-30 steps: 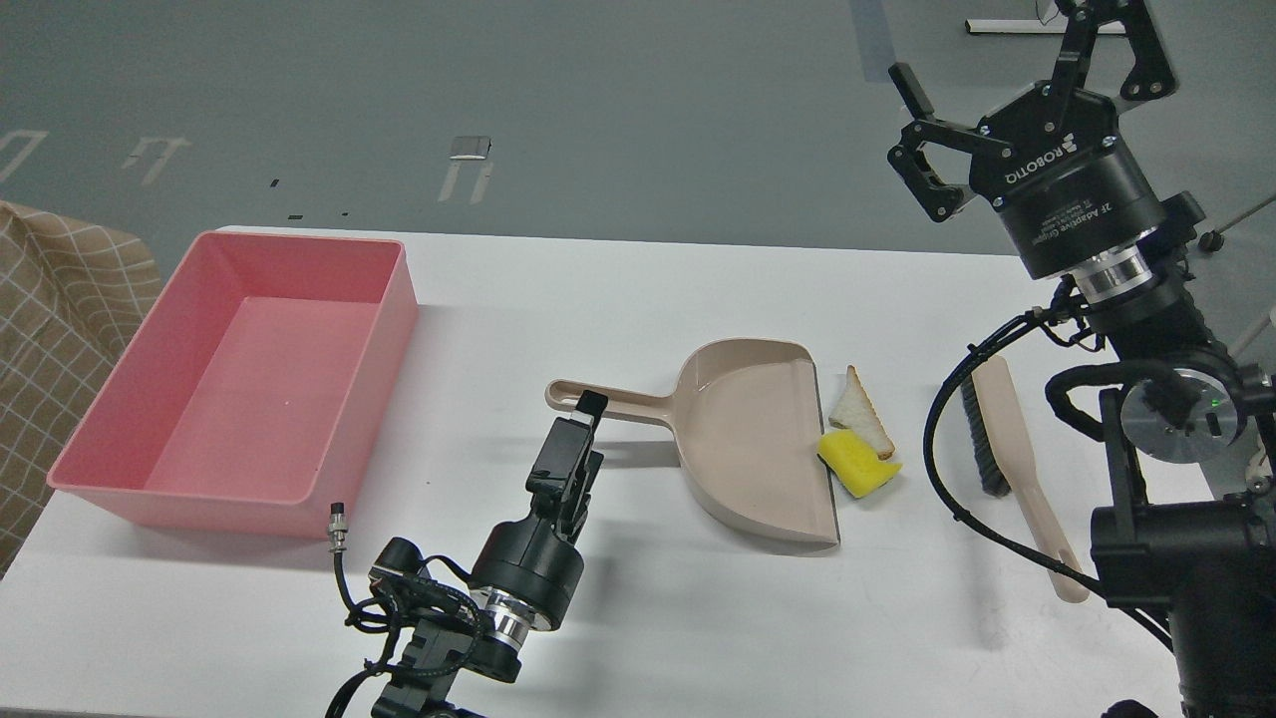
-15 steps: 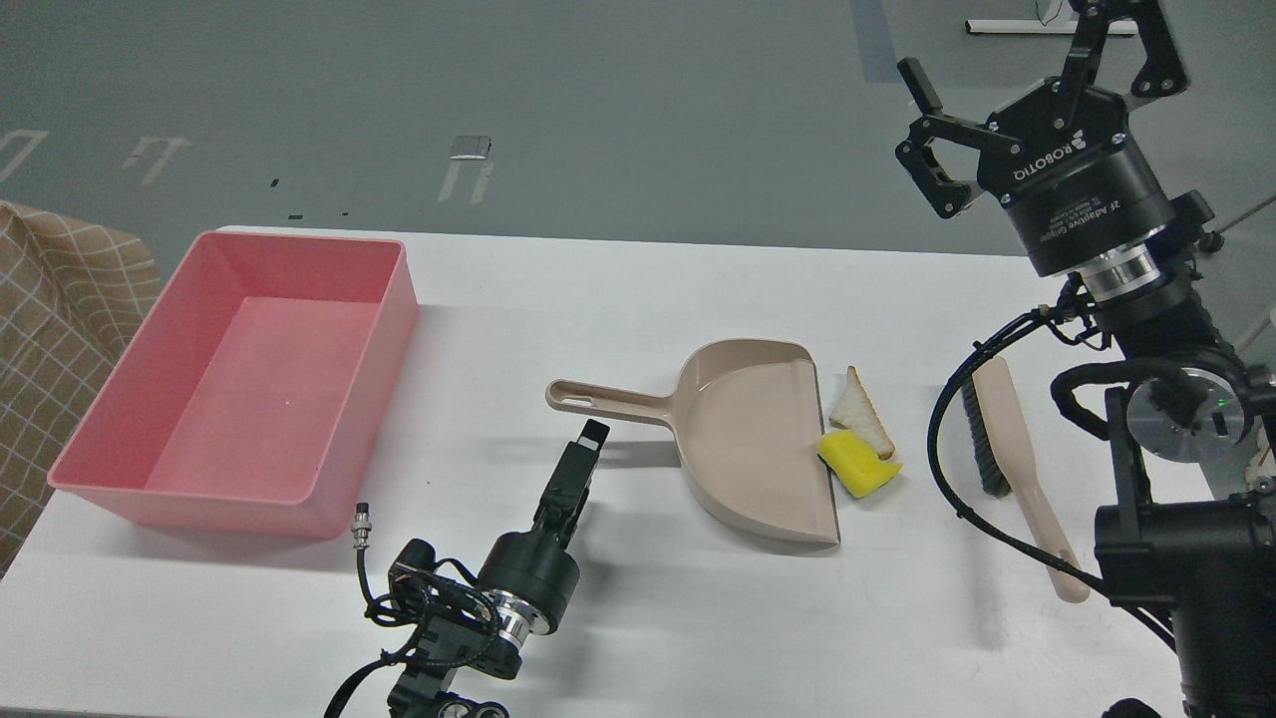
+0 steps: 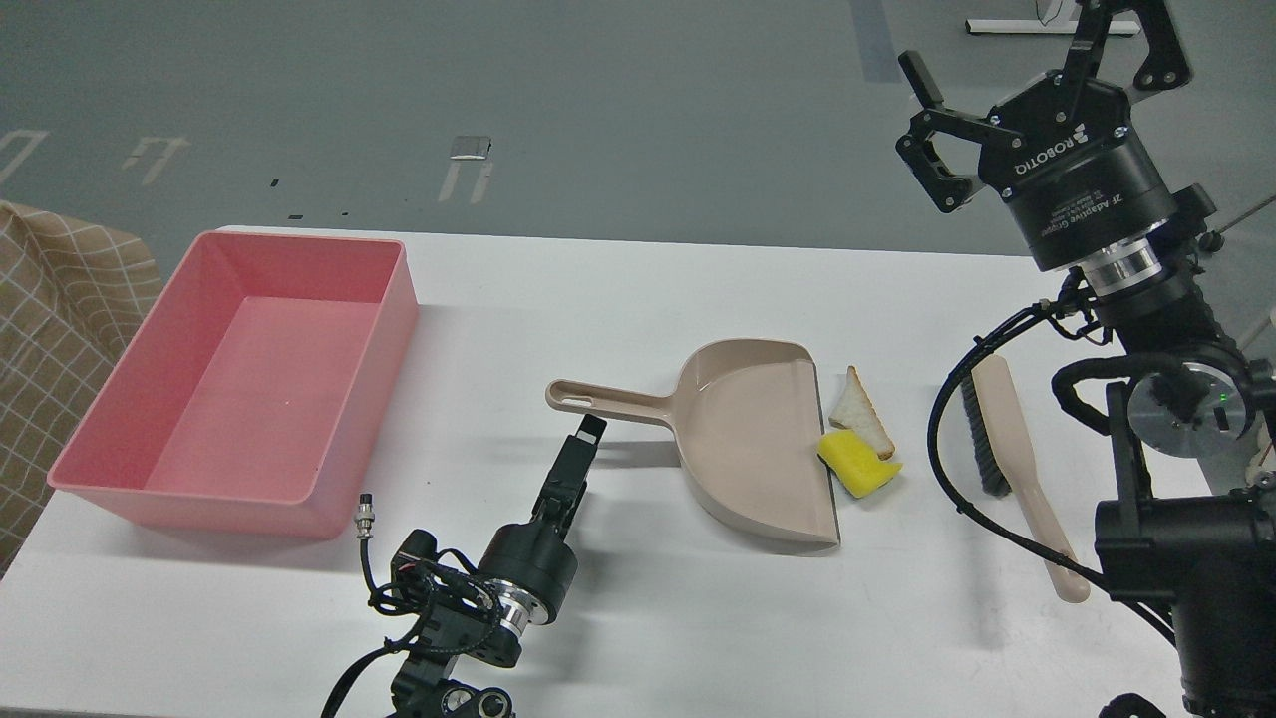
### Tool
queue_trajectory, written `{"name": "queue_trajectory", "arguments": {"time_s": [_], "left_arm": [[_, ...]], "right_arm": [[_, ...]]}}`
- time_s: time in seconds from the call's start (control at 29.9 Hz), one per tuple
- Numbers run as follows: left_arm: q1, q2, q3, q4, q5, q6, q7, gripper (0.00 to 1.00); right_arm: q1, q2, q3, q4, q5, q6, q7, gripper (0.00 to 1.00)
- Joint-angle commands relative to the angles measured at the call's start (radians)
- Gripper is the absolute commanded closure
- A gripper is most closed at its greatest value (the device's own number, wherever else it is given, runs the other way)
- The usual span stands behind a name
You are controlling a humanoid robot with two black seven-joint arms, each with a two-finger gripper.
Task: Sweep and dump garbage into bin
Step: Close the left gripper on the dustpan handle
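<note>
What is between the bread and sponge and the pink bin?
The dustpan lies between them, its open edge touching the sponge and beside the bread. Past its handle, bare table reaches the bin.

- Bare white table (image 3: 618,299) lies open between the pink bin (image 3: 234,384) and the dustpan (image 3: 743,439)
- The bread slice (image 3: 859,411) and yellow sponge (image 3: 855,463) sit against the dustpan's open edge, blocking it
- An open strip separates them from the brush (image 3: 1012,459)
- The front table edge is clear
</note>
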Motion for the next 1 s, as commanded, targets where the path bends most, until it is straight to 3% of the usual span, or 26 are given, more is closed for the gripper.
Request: {"name": "queue_trajectory", "arguments": {"time_s": [0.0, 0.53, 0.74, 0.97], "left_arm": [[-0.013, 0.000, -0.002, 0.002, -0.005, 0.000, -0.002, 0.02], [-0.074, -0.028, 0.009, 0.001, -0.037, 0.000, -0.005, 0.02], [-0.074, -0.021, 0.009, 0.004, -0.039, 0.000, -0.030, 0.02], [-0.108, -0.026, 0.003, 0.096, -0.044, 0.000, -0.043, 0.02]], "right_arm": [[0.002, 0.000, 0.000, 0.000, 0.000, 0.000, 0.000, 0.00], [0.019, 0.000, 0.000, -0.006, 0.000, 0.000, -0.003, 0.00], [0.019, 0.000, 0.000, -0.014, 0.000, 0.000, -0.003, 0.00], [0.018, 0.000, 0.000, -0.015, -0.002, -0.001, -0.005, 0.00]]}}
